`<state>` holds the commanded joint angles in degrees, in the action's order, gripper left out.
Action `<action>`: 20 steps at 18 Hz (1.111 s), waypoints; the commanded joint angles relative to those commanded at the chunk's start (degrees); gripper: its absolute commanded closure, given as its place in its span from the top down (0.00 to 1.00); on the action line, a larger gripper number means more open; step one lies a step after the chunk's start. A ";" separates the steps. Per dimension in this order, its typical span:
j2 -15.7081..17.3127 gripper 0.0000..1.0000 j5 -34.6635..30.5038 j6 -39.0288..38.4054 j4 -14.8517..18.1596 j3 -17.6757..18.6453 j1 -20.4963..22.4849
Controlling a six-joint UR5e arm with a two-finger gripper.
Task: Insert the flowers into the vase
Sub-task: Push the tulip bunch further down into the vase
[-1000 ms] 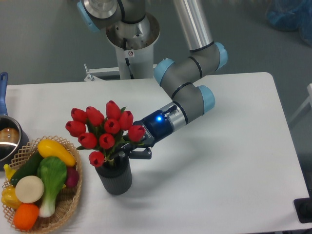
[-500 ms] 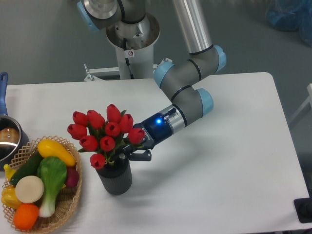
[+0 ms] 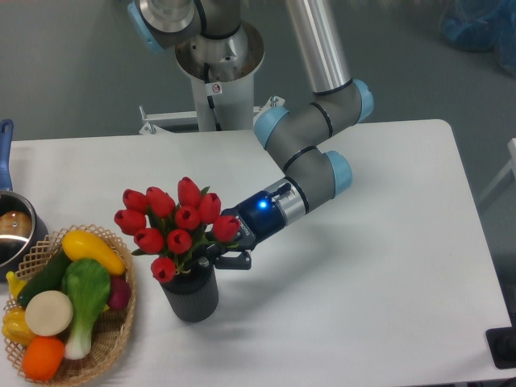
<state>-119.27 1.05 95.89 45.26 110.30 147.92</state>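
Note:
The flowers (image 3: 173,224), a bunch of red tulip heads with green leaves, stand with their stems down inside the vase (image 3: 191,296), a small dark grey ribbed cylinder on the white table. The bunch leans slightly left and spreads wider than the vase mouth. My gripper (image 3: 216,253) reaches in from the right, just above the vase rim, and is shut on the flowers at the stems. The stems are mostly hidden by blooms and fingers.
A woven wicker basket (image 3: 113,343) full of toy vegetables and fruit sits at the front left, close to the vase. A steel pot (image 3: 12,230) with a blue handle is at the left edge. The robot base (image 3: 218,72) stands behind the table.
The gripper and the bunch have shifted slightly down, settling the flowers lower into the vase. The grip has stayed shut.

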 joint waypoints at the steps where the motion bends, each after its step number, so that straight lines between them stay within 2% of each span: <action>1: 0.00 0.21 0.00 0.00 0.00 0.00 0.00; 20: 0.44 0.31 -0.35 0.00 0.09 0.09 0.09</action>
<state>-118.83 0.70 95.89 45.35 110.39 148.01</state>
